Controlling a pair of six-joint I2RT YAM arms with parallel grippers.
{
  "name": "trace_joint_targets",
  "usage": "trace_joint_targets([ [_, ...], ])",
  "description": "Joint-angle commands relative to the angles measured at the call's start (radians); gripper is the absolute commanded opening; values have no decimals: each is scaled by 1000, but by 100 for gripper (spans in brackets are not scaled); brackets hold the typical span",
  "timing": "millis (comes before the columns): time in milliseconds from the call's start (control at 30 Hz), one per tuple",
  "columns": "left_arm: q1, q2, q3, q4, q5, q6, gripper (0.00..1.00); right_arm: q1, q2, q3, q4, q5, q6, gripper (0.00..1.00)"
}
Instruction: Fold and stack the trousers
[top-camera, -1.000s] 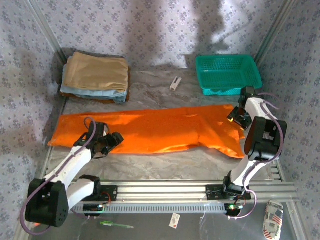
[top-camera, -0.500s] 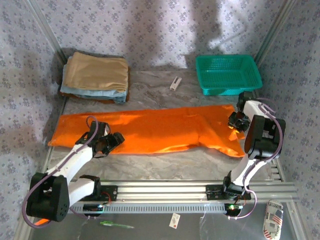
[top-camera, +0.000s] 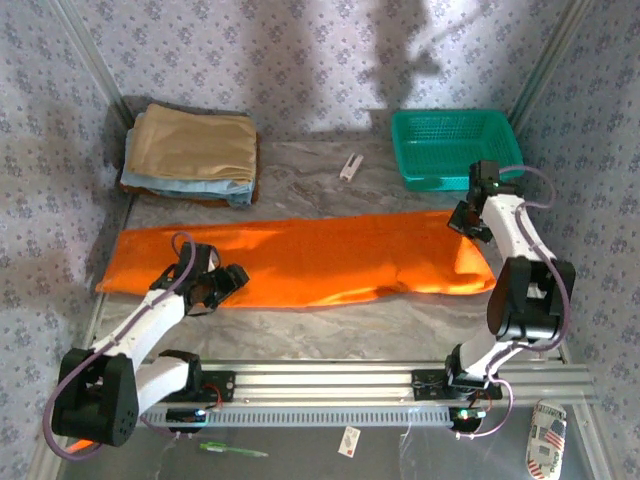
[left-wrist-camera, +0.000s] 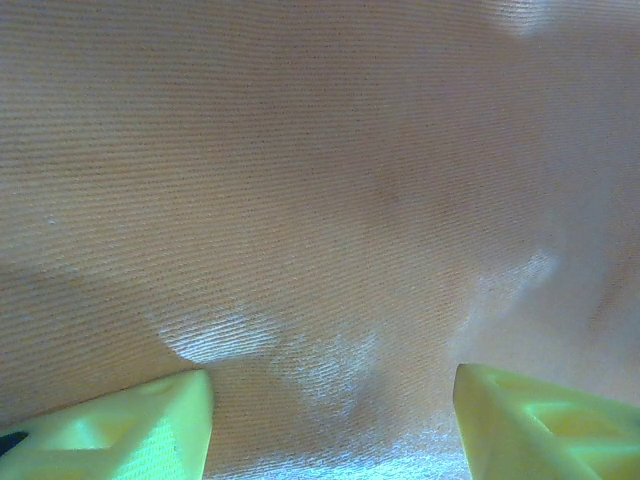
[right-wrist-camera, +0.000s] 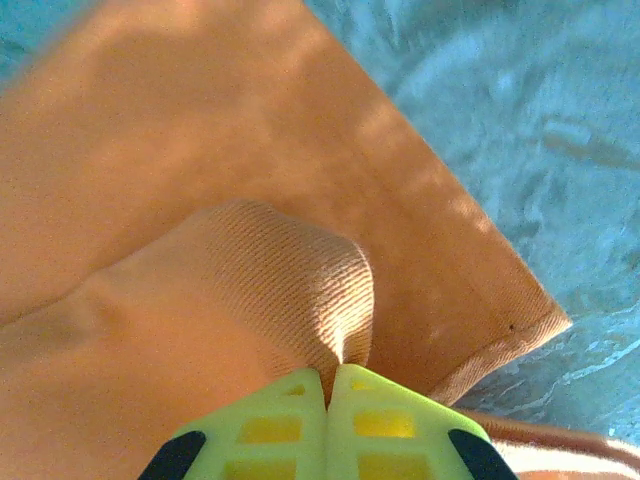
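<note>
Nearest, along the front rail, both arms reach out over the grey table (top-camera: 330, 320). Just beyond lie the trousers (top-camera: 330, 255), stretched flat in one long orange band across the table from left to right.

The left gripper (top-camera: 222, 282) sits over their left part, near the front edge. In the left wrist view its jaws stand apart, the yellow-green fingers (left-wrist-camera: 120, 430) spread over smooth fabric (left-wrist-camera: 320, 180) with nothing between them.

At the trousers' right end, by the far edge, the right gripper (top-camera: 468, 222) has its jaws shut on a raised pinch of the orange cloth (right-wrist-camera: 280, 270).

Farther back lies a small white object (top-camera: 350, 166). A teal basket (top-camera: 455, 182) stands at the far right, and at the far left a tan folded cloth (top-camera: 195, 140) rests on a light blue folded cloth (top-camera: 180, 183).
</note>
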Motion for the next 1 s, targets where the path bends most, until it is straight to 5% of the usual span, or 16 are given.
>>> trace_joint_targets([
  [0, -6, -11, 23, -1, 16, 1, 64, 21, -59, 88, -65, 51, -10, 0],
  [233, -6, -11, 58, -26, 8, 22, 64, 34, 8, 322, -131, 64, -36, 0],
  [700, -6, -24, 78, -33, -23, 0, 64, -37, 210, 424, -177, 115, -9, 1],
  [767, -6, -22, 87, -32, -29, -9, 64, -46, 263, 439, -176, 109, -4, 8],
  [833, -7, -18, 106, -37, -26, -12, 65, -51, 327, 460, -184, 98, -1, 30],
  [967, -33, -6, 174, -87, -54, 8, 67, -51, 349, 473, -208, 123, 14, 48],
])
